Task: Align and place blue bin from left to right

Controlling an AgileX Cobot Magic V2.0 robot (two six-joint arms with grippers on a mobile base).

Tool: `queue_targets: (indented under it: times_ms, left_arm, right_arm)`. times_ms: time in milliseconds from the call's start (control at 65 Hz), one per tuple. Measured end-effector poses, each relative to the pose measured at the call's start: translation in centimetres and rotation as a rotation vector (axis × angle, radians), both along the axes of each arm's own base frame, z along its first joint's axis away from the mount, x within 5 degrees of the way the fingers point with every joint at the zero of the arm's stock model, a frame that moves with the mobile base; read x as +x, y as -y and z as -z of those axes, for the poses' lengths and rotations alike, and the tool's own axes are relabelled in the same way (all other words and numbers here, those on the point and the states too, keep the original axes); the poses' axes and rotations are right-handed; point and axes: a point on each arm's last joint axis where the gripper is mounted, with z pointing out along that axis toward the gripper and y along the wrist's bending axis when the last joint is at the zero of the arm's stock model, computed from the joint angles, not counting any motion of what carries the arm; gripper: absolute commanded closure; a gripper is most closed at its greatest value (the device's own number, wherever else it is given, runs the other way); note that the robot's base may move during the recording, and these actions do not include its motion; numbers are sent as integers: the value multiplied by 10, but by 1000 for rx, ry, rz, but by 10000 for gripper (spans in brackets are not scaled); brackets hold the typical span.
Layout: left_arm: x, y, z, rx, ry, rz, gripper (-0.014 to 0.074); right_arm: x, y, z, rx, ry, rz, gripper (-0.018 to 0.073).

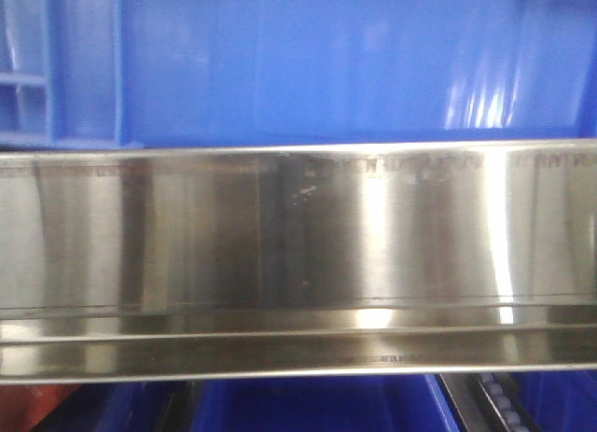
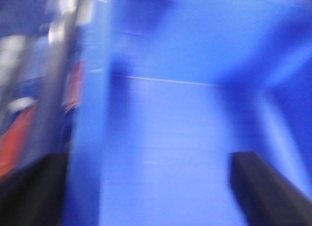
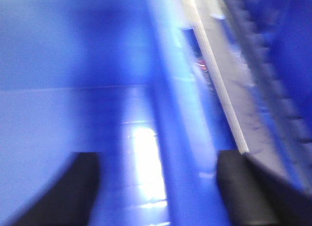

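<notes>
The blue bin (image 1: 317, 59) fills the top of the front view, its smooth wall standing on a steel shelf. Both wrist views are blurred. In the left wrist view I look into the blue bin (image 2: 185, 138). My left gripper (image 2: 148, 192) is open and straddles the bin's left wall, with one dark finger (image 2: 29, 192) outside and the other inside. In the right wrist view my right gripper (image 3: 161, 192) is open astride the right wall of the blue bin (image 3: 58, 128), and one finger (image 3: 258, 192) sits outside it. Neither gripper shows in the front view.
The shiny steel shelf front (image 1: 298, 236) crosses the whole front view. Below it sit more blue bins (image 1: 317, 404) and a roller track (image 1: 494, 404). An orange-red patch (image 2: 19, 138) lies left of the bin. A pale metal rail (image 3: 219, 89) and a dark ribbed crate (image 3: 282, 65) run along its right.
</notes>
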Motion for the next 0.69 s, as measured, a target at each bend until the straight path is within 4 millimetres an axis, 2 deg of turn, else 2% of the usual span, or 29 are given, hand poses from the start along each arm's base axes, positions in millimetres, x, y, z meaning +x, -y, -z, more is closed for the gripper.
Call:
queue_targets:
  times_ms: [154,354,539,616,693]
  left_arm:
    - [0,0,-9,-20,24,1,15]
    - [-2,-6,-25,4,65,-21,15]
    - [-3,-8,-27,24,60,-29,22]
    - [-4,-9,-27,30,50,-35,83]
    - [-8,-8,-29,34,43,-33,193]
  right_arm:
    - [-4,3,-5,12,12,0,147]
    - [-14,12,-24,44,59,3,147]
    - [-22,19,-34,61,89,4,147]
    - [-25,21,-38,65,101,0,195]
    - [-28,24,-42,72,112,-1,309]
